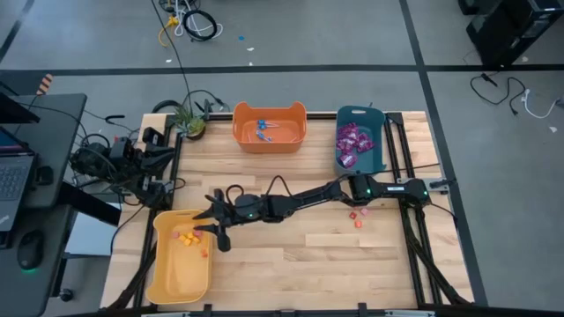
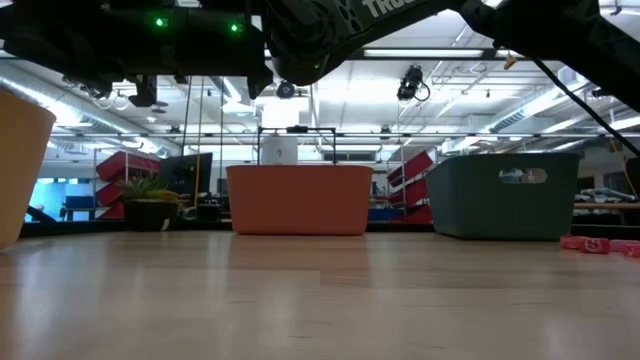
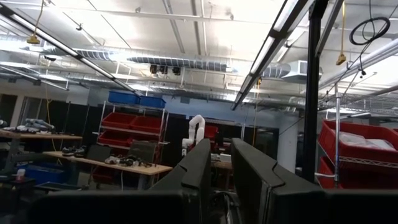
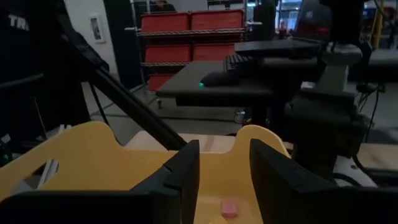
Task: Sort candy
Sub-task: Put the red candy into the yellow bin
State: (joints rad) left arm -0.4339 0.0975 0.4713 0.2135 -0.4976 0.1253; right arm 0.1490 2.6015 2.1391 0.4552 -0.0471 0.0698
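1. When you look down from above, the right gripper (image 1: 204,223) hangs over the near edge of the yellow bin (image 1: 167,282). Its long arm reaches flat across the whole table to get there.
2. Right under it lie small orange and red candy pieces (image 1: 187,238) in that bin.
3. More small pieces (image 1: 357,216) sit loose on the wood, far back along the arm, near its base.
4. The purple packets (image 1: 352,143) are in the teal bin (image 1: 381,163), also back by the arm's base. The blue lollipops (image 1: 264,130) are in the orange bin (image 1: 269,141), off to the side of the arm's middle.
5. Only the right wrist view shows the fingers up close. The right gripper (image 4: 224,162) has its fingers spread, with nothing held. A pink piece (image 4: 229,208) lies in the bin just below the gap.
6. The low view shows the fingers at its top left edge. It shows a red piece (image 2: 590,243) flat on the table beside the teal bin (image 2: 505,195).
7. The left arm waits folded at the table's back corner. Its left gripper (image 3: 221,168) points up toward the ceiling, fingers a little apart and holding nothing.
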